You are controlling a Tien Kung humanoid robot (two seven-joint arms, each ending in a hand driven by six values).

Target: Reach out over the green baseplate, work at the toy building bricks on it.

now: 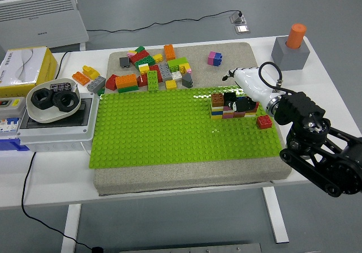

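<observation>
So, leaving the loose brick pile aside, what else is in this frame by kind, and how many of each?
Green baseplate: 1
Brick stack on the baseplate: 1
Lone red brick on the baseplate: 1
White bowl of black rings: 1
Grey block with an orange peg: 1
Robot hand, the right hand: 1
Total: 6

Brick stack (225,107) on baseplate (169,128) far-right, loose pile (153,69) behind

The green baseplate (169,128) is showing glossy studded plastic, catching glare near its far edge. Under it, a beige mat (186,176) is looking matt and grainy. The bench (51,179) is appearing smooth white.
</observation>
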